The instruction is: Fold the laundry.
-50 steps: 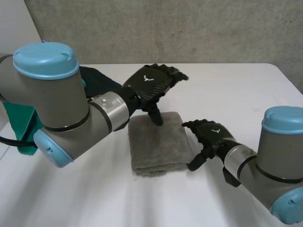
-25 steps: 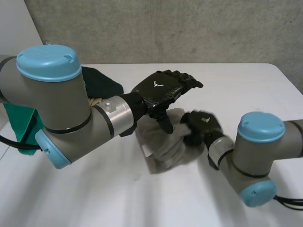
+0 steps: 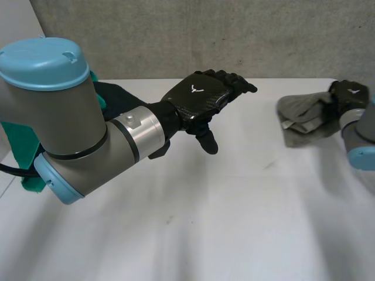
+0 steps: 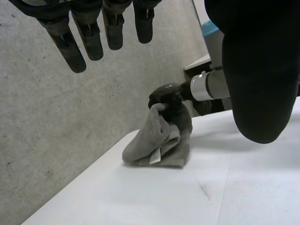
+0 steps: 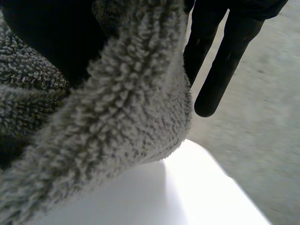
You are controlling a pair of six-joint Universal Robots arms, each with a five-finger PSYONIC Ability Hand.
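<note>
A folded grey towel (image 3: 302, 117) is bunched at the far right of the white table (image 3: 205, 222), its lower end touching the tabletop. My right hand (image 3: 350, 93) is shut on the towel's upper edge. In the left wrist view the right hand (image 4: 165, 95) clasps the top of the towel (image 4: 159, 140), which hangs down to the table. The right wrist view has towel pile (image 5: 117, 131) pressed between thumb and fingers (image 5: 220, 61). My left hand (image 3: 199, 99) hovers open over the table's middle, fingers (image 4: 89, 37) straight, holding nothing.
A dark green cloth (image 3: 120, 99) lies behind my left arm at the back left, and a teal cloth (image 3: 23, 152) hangs off the table's left side. A concrete wall runs behind the table.
My right hand closed on the grey towel and carried it from the table's middle to the far right. My left hand came off the towel and stayed open over the middle.
</note>
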